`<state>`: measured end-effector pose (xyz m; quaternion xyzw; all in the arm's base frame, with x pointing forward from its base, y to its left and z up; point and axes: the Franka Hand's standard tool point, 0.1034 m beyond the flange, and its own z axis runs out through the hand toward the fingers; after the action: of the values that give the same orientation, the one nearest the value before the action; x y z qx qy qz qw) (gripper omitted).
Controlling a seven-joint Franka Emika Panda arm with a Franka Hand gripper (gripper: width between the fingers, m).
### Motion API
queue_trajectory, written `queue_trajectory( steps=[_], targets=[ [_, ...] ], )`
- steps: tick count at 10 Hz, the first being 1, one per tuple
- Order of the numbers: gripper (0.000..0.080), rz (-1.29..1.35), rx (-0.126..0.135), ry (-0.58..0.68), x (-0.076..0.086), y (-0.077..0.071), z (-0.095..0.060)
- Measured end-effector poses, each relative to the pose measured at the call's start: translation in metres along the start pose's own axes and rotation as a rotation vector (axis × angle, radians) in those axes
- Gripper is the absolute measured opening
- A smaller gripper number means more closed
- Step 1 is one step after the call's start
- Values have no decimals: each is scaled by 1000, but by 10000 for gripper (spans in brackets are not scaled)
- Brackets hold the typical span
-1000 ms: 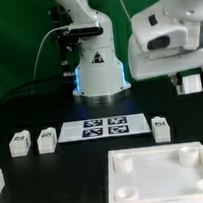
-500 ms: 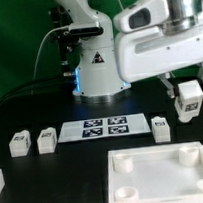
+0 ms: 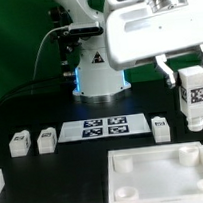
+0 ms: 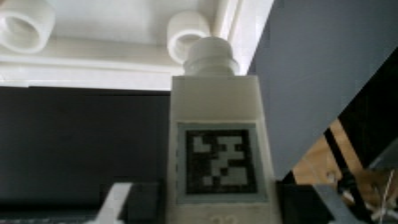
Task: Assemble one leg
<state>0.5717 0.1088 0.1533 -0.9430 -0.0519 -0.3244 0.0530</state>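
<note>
White plastic and stubby, the leg (image 3: 195,99) hangs upright in the air at the exterior view's right. Its black-and-white tag (image 3: 196,97) faces that camera. The gripper (image 3: 191,73) is closed on the leg's upper end. Its fingers show on both sides of the leg, so the grip appears firm. The leg's lower end is clear of the black table (image 3: 86,166), above and behind the far right corner of the large white panel (image 3: 158,184). In the wrist view, the leg's round peg (image 4: 208,55) points toward the panel's sockets. A second block (image 3: 161,128) lies just beside the marker board (image 3: 105,127). A third block (image 3: 46,140) and a fourth block (image 3: 19,145) lie on the board's other side.
</note>
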Motion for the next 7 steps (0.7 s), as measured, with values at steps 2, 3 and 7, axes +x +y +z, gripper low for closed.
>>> queue_trajectory(
  steps=[2, 3, 7],
  targets=[
    [294, -1, 3, -48, -4, 0, 2],
    [294, -6, 4, -49, -6, -1, 6],
    [294, -45, 18, -33, 1, -7, 48]
  ],
)
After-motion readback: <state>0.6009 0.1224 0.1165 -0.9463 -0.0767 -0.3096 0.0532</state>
